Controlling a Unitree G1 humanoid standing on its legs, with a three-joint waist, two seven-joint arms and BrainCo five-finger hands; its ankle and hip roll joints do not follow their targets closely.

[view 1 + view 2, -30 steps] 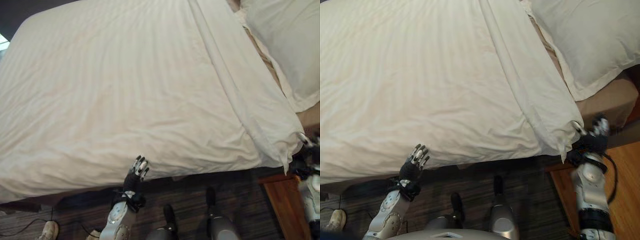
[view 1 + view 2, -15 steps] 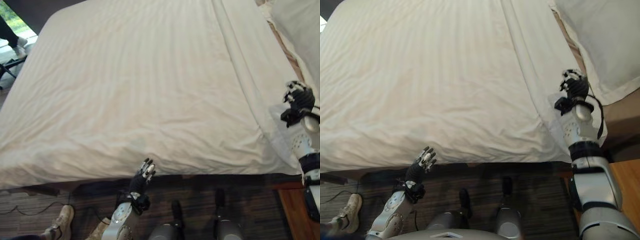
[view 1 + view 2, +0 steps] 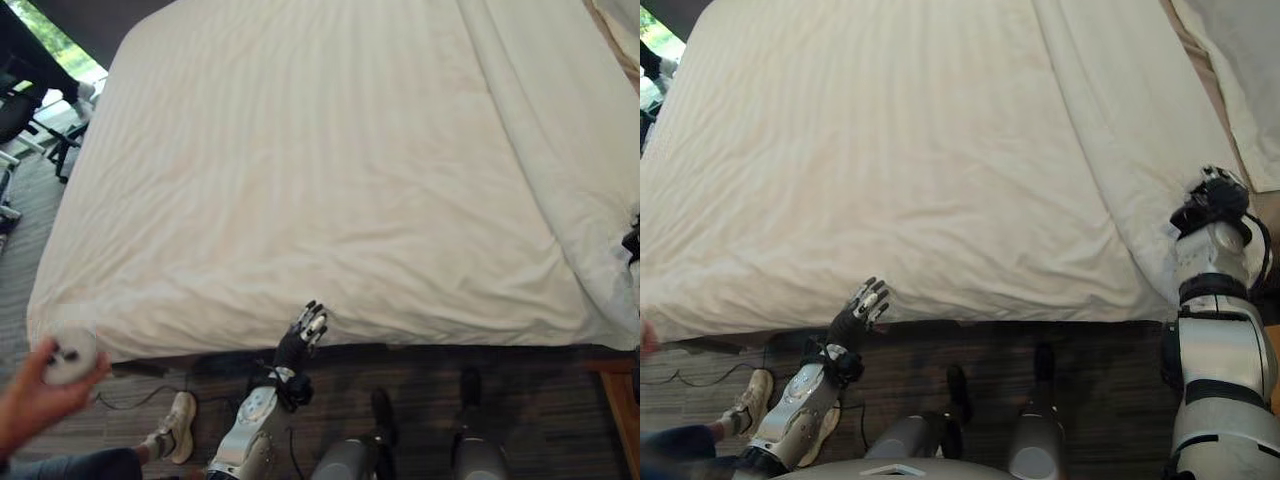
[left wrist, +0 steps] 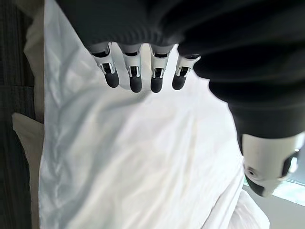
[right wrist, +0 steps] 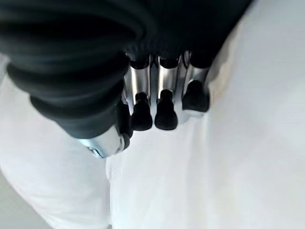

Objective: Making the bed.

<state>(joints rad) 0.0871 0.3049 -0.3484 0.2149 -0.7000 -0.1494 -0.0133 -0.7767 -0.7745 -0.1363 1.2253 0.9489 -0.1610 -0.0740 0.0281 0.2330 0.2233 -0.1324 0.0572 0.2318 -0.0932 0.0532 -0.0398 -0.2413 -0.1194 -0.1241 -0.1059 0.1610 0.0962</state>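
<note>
Right hand [image 3: 1212,197] has moved down from the duvet's corner onto the folded edge of the striped white duvet [image 3: 330,170], fingers bent against the cloth, grip unclear. Left hand [image 3: 303,335] stays open-fingered at the near hem, so smoothing probably comes next.

We see the duvet [image 3: 320,160] spread flat, open to reach; a person's hand [image 3: 30,395] with a round object [image 3: 70,355] crowds its left near corner

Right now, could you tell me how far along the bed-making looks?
Done: the white duvet is spread flat over most of the bed. In hand: the left hand, fingers straight, is at the duvet's near edge; the right hand rests on the folded-back band near the pillow. Left: smoothing wrinkles along the near edge and squaring that band.
</note>
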